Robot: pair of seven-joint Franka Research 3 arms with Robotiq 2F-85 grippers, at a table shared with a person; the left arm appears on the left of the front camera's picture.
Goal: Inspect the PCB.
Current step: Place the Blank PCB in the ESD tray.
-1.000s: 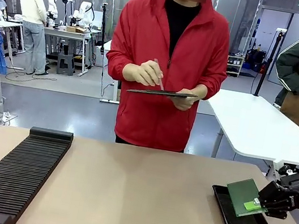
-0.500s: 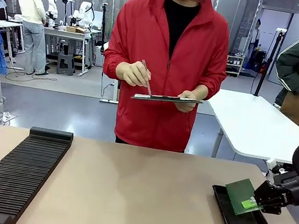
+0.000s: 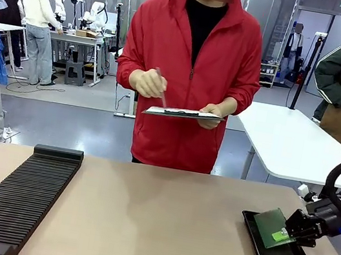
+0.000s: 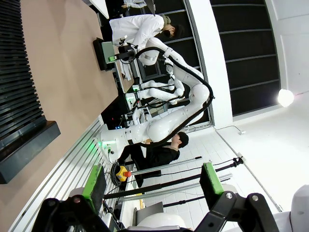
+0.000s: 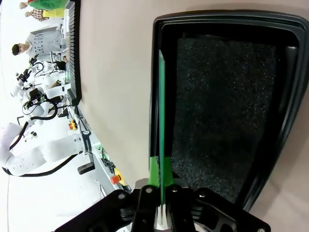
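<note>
The PCB (image 3: 270,225) is a thin green board with my right gripper's bright green finger pad at its near edge, tilted over the black tray (image 3: 259,246) at the table's right. My right gripper (image 3: 290,234) is shut on that edge. The right wrist view sees the PCB (image 5: 161,121) edge-on, running up from the right gripper (image 5: 161,191) above the tray's (image 5: 289,87) dark foam floor. My left gripper (image 4: 152,181) is open, its green pads apart, held off the table with nothing between them. The person across the table holds a clipboard (image 3: 183,112) and a pen.
A long black ribbed rack (image 3: 15,196) lies along the table's left side, also seen as the rack (image 4: 19,96) in the left wrist view. Bare tan tabletop (image 3: 154,223) spreads between rack and tray. The person in red (image 3: 193,53) stands at the far edge.
My right gripper has lowered the PCB closer to the tray and flattened its tilt a little. The person shifted the pen hand over the clipboard.
</note>
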